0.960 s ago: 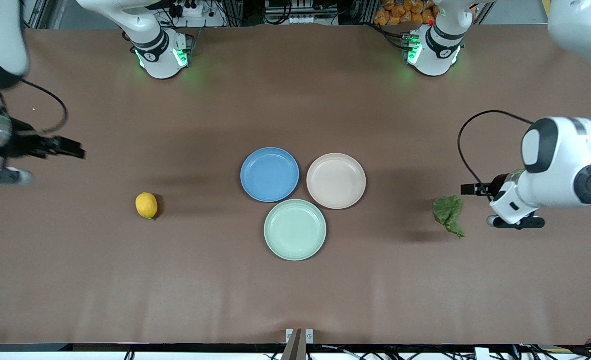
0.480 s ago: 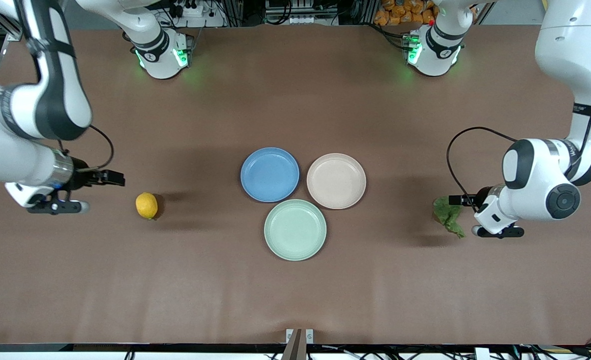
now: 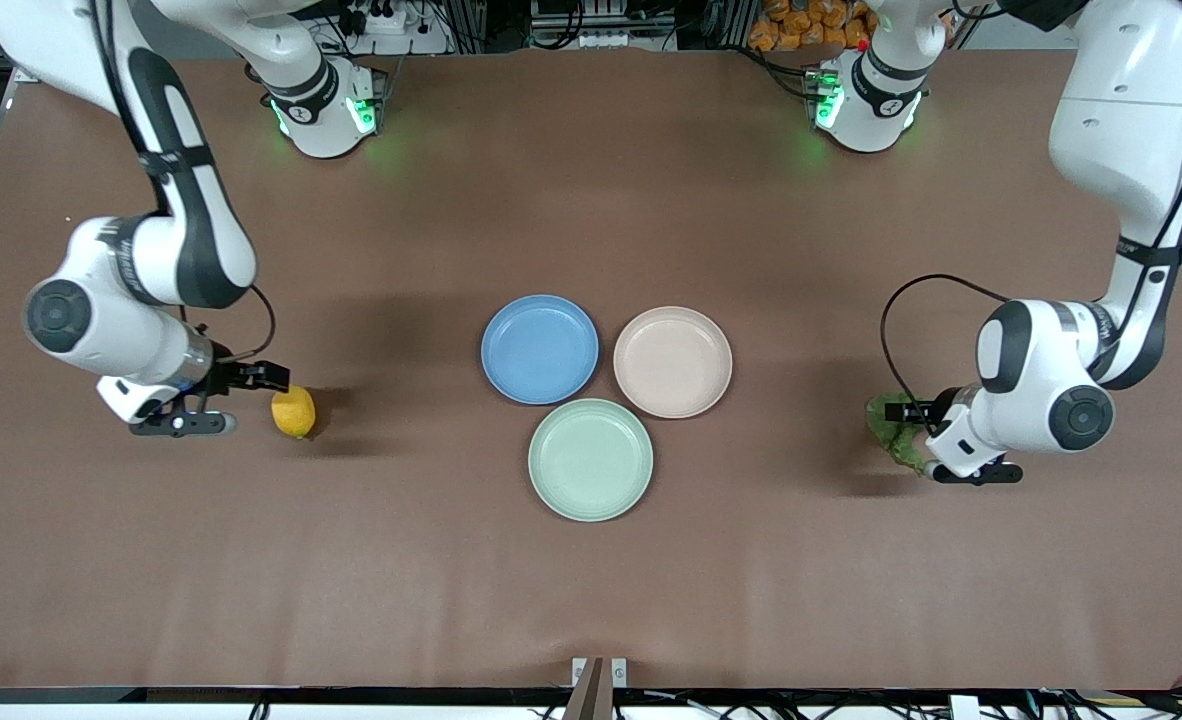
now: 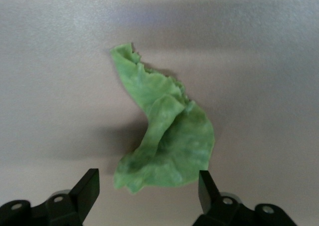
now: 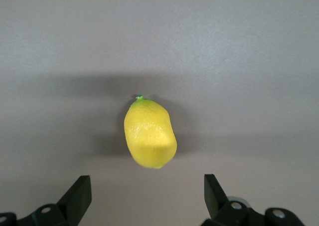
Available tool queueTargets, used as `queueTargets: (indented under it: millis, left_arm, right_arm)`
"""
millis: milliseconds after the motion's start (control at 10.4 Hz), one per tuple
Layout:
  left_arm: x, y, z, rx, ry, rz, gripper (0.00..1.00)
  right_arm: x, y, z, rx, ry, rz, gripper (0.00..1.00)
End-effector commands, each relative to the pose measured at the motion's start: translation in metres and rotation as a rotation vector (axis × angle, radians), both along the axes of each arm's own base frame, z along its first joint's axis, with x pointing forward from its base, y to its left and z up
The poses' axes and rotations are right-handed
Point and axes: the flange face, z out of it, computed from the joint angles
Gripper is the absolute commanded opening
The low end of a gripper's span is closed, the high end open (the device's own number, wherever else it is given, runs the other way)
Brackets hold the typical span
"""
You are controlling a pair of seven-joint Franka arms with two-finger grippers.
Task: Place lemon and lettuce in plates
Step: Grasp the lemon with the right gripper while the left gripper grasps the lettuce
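my left end effector (image 4: 144, 198) hangs spread over the wrinkly green lettuce leaf (image 3: 889, 425), my right end effector (image 5: 144, 201) spread beside the smooth yellow lemon (image 3: 294, 412); both lie on the brown counter (image 3: 591, 580), lined up for gripping, round blue plastic plate (image 3: 540, 349) and beige-pink plate (image 3: 672, 361) still bare

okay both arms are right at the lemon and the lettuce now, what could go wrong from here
1. The lemon is smooth and rounded; the open right gripper could nudge it into rolling away if it closes off-center.
2. The lettuce is thin and crumpled; the open left gripper may pinch only an edge.
3. The blue plate, beige plate and mint-green plate sit tightly together, so a drop could land in the wrong one.
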Motion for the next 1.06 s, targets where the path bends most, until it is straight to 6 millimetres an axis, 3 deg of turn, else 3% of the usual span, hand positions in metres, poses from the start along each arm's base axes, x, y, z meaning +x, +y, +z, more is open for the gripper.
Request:
queueTargets:
  millis: [0,384,576,768,960]
  left_arm:
    - [0.004,-0.015,-0.003,0.037,-0.014,0.036,0.71]
    - [0.007,-0.014,-0.016,0.041,-0.031,0.031,0.68]
    - [0.007,-0.013,-0.018,0.051,-0.031,0.021,0.68]
    - [0.007,-0.012,-0.019,0.052,-0.030,0.022,0.43]
    - [0.007,-0.011,-0.019,0.070,-0.033,0.003,0.13]
  right_arm:
    - [-0.004,0.010,-0.034,0.000,-0.026,0.018,1.00]
    - [-0.012,0.013,-0.088,-0.028,-0.066,0.027,1.00]
    - [-0.013,0.016,-0.100,-0.033,-0.067,0.035,1.00]
    - [-0.013,0.018,-0.104,-0.036,-0.077,0.038,0.95]
    - [-0.013,0.018,-0.105,-0.036,-0.068,0.035,0.46]
